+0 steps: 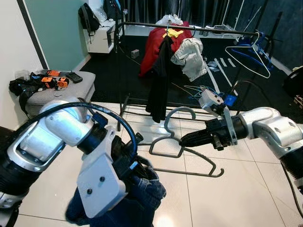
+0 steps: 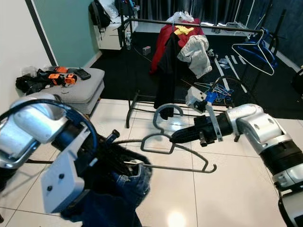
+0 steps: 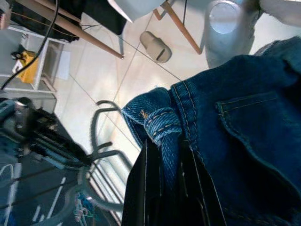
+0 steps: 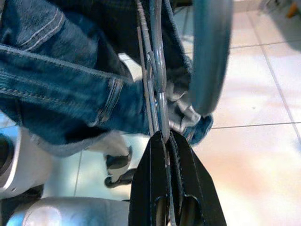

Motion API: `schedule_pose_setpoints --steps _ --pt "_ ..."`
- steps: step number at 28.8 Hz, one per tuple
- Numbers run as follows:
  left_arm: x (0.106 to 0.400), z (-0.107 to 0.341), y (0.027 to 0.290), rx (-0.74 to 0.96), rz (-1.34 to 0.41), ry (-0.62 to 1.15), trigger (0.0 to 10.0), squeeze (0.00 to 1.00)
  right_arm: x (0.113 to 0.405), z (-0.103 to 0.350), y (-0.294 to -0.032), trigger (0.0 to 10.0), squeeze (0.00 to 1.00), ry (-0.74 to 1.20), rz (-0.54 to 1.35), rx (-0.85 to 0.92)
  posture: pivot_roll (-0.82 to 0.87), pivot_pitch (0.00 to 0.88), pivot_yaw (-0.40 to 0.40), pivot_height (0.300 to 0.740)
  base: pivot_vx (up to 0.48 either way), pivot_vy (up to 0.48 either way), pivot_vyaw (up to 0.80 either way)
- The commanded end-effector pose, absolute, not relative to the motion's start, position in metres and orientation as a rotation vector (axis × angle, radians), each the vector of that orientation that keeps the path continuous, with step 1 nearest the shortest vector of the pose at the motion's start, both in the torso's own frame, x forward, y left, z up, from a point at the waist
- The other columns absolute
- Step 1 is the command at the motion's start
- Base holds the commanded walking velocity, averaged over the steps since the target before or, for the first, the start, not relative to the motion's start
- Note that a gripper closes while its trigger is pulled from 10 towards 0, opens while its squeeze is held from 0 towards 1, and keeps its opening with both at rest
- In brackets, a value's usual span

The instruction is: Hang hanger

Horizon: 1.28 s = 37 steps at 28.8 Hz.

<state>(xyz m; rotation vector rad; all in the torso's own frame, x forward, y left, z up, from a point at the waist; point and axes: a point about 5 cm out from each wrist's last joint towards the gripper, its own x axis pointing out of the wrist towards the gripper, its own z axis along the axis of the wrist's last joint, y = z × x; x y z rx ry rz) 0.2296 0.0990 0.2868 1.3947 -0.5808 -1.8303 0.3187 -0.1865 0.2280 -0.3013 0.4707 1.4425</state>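
My right gripper [image 1: 183, 140] clamps the hanger [image 1: 182, 153]; my left gripper [image 3: 164, 155] pinches the jeans [image 3: 235, 117], only partly threaded, which may slip off.

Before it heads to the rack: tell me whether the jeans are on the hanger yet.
Partly on: the hanger is threaded into the jeans, bunched in the left claw.

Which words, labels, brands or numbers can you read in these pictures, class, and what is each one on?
None can be read.
Jeans: stitching and a pocket, with no label text in view.
Orange and black tools on the grey seat: any markings are too small to read.
Yellow patch on the red garment: too blurred to tell.
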Motion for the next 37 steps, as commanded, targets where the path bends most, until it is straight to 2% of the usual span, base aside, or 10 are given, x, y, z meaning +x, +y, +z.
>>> schedule_pose_setpoints --steps 1,5,8,16,20,24,28,32,33,37 --pt "0.230 0.282 0.093 1.410 -1.823 -0.615 10.0 0.00 0.318 0.227 -0.183 10.0 0.00 0.514 1.450 -0.334 -0.10 0.000 -0.020 0.740 0.000 0.000 0.00" --pt "0.231 0.273 0.089 1.416 -1.817 -0.630 10.0 0.00 0.319 0.223 -0.183 10.0 0.00 0.580 1.428 -0.336 -0.11 0.000 -0.024 0.740 0.000 0.000 0.00" --pt "0.225 0.238 0.079 1.406 -1.839 -0.657 10.0 0.00 0.347 0.226 -0.163 10.0 0.00 0.640 1.147 -0.020 -0.11 0.000 -0.024 0.740 0.000 0.000 0.00" --pt "0.215 0.207 0.072 1.406 -1.885 -0.656 10.0 0.00 0.366 0.236 -0.133 10.0 0.00 0.587 0.966 0.327 -0.11 0.000 -0.026 0.740 0.000 0.000 0.00" --pt "0.215 0.204 0.072 1.413 -1.886 -0.656 10.0 0.00 0.366 0.237 -0.125 10.0 0.00 0.580 0.961 0.367 -0.11 0.000 -0.025 0.740 0.000 0.000 0.00" --pt "0.217 0.213 0.069 1.422 -1.842 -0.702 10.0 0.00 0.362 0.240 -0.101 10.0 0.00 0.575 1.003 0.425 -0.11 0.000 -0.023 0.740 0.000 0.000 0.00" --pt "0.227 0.225 0.052 1.396 -1.665 -0.876 10.0 0.00 0.368 0.242 -0.071 10.0 0.00 0.532 0.903 0.517 -0.11 0.000 -0.027 0.740 0.000 0.000 0.00" --pt "0.225 0.226 0.040 1.340 -1.607 -0.958 10.0 0.00 0.379 0.244 -0.074 10.0 0.00 0.454 0.749 0.541 -0.11 0.000 -0.027 0.740 0.000 0.000 0.00" --pt "0.224 0.223 0.034 1.310 -1.585 -0.996 10.0 0.00 0.386 0.246 -0.078 10.0 0.00 0.426 0.641 0.586 -0.11 0.000 -0.029 0.740 0.000 0.000 0.00" --pt "0.223 0.221 0.028 1.297 -1.569 -1.022 10.0 0.00 0.390 0.244 -0.083 10.0 0.00 0.414 0.559 0.552 -0.11 0.000 -0.031 0.740 0.000 0.000 0.00"
